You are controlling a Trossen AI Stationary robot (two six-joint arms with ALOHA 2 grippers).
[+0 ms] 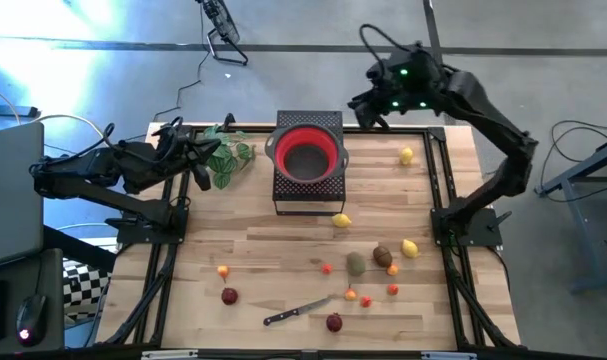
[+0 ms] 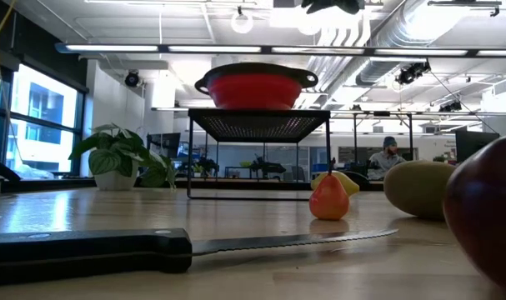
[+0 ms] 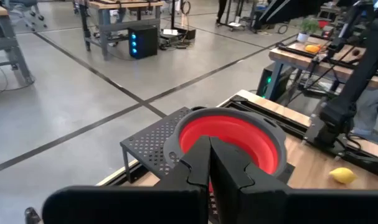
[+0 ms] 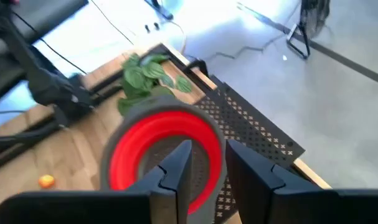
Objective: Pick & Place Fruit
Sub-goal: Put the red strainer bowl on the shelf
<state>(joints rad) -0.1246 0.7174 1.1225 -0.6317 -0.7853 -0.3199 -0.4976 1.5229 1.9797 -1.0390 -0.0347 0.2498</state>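
Most of the fruit lies scattered over the near half of the wooden table: lemons point(image 1: 341, 221) point(image 1: 410, 248) point(image 1: 407, 155), a brown oval point(image 1: 382, 256), an olive oval point(image 1: 356, 263), dark red balls point(image 1: 229, 296) point(image 1: 333, 322) and tiny orange and red ones point(image 1: 326, 268). A red bowl point(image 1: 305, 155) sits on a black perforated stand point(image 1: 308, 195) at the far middle. My right gripper point(image 4: 204, 165) hangs above and to the right of the bowl, open a little, with nothing between its fingers. My left gripper point(image 3: 210, 155) is shut and raised at the far left, pointing at the bowl.
A green leafy sprig point(image 1: 228, 155) lies left of the bowl, close to my left gripper. A black-handled knife point(image 1: 295, 312) lies near the front edge among the fruit. Black rails point(image 1: 438, 190) run along both sides of the table.
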